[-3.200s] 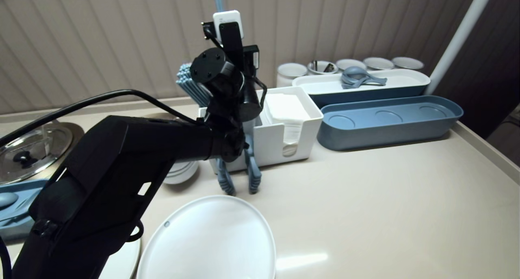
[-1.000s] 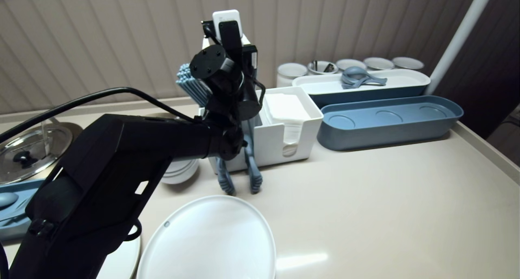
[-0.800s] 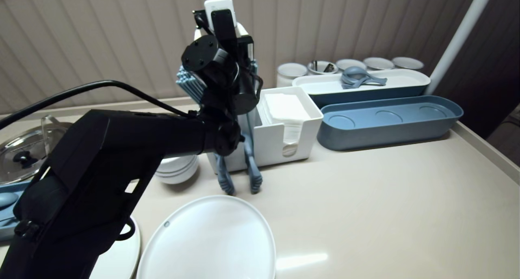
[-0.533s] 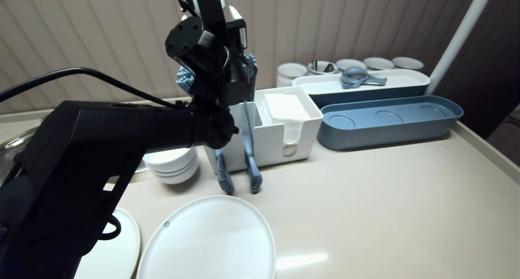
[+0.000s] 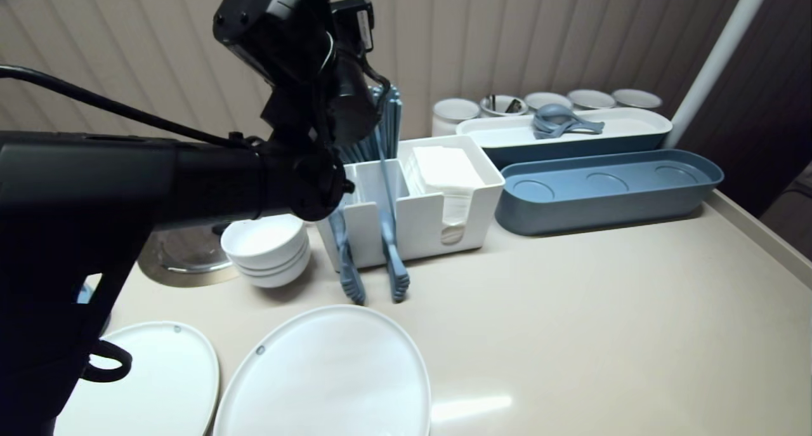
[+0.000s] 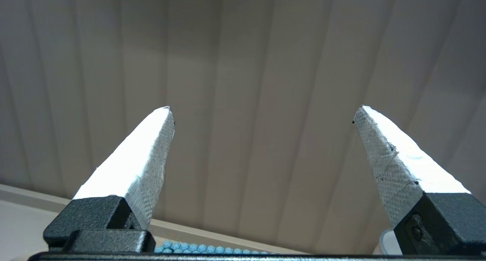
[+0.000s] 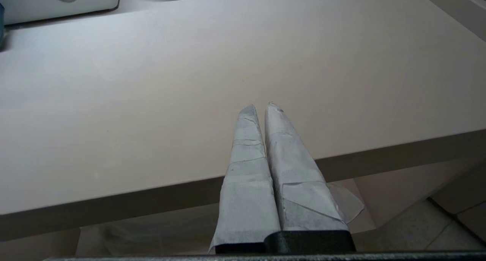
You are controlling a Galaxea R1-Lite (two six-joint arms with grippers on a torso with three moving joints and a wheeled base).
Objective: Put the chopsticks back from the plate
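Blue tongs [image 5: 394, 272] lean against the front of the white organizer box [image 5: 419, 223], tips resting on the table just behind a large white plate [image 5: 330, 372]. My left arm [image 5: 298, 36] is raised above and left of the box, clear of the tongs. In the left wrist view my left gripper [image 6: 262, 114] stands wide open and empty, facing the ribbed wall, with blue straws [image 6: 205, 249] just below it. My right gripper [image 7: 260, 106] is shut and empty, parked over the table's front edge [image 7: 152, 192].
The box holds white napkins [image 5: 444, 166] and blue straws [image 5: 387, 115]. Stacked white bowls [image 5: 266, 245] sit left of it, with a second plate [image 5: 152, 379] at front left. A blue tray [image 5: 609, 188], a white tray with blue spoons [image 5: 564, 122] and white cups [image 5: 453, 109] line the back right.
My left arm has risen up and to the left, away from the tongs. The tongs stay leaning on the box. The bowls and the second plate have come more fully into view.
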